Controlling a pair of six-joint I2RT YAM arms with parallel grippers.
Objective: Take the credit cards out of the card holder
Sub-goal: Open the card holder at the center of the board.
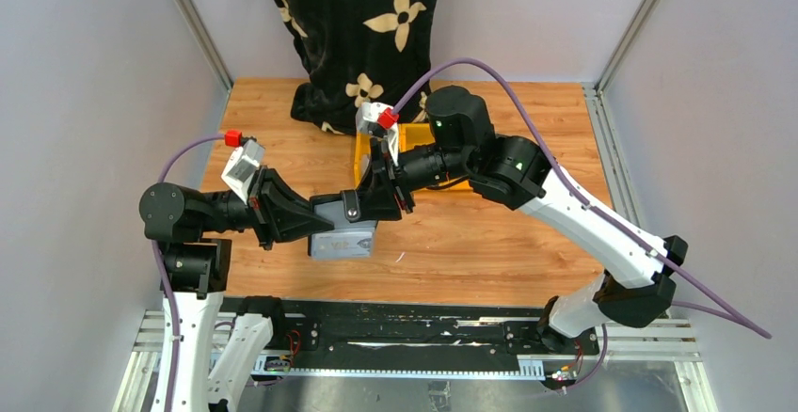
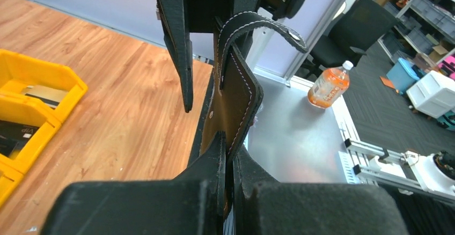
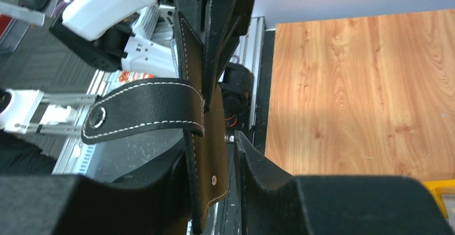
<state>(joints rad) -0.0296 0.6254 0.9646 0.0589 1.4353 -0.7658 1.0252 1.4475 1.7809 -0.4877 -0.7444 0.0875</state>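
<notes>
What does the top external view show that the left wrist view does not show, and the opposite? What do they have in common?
Only the top external view: the black flowered cloth at the far edge of the table. Only the left wrist view: an orange bottle beyond the table's edge. Both: the card holder, the yellow bins and the wooden table.

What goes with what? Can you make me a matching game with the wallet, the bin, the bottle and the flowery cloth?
Things:
1. card holder
2. bin
3. bottle
4. cloth

Descriptions:
A. yellow
B. black with pale flowers
C. clamped in the left gripper
D. orange inside

Pairs: 1-C, 2-A, 3-D, 4-B
</notes>
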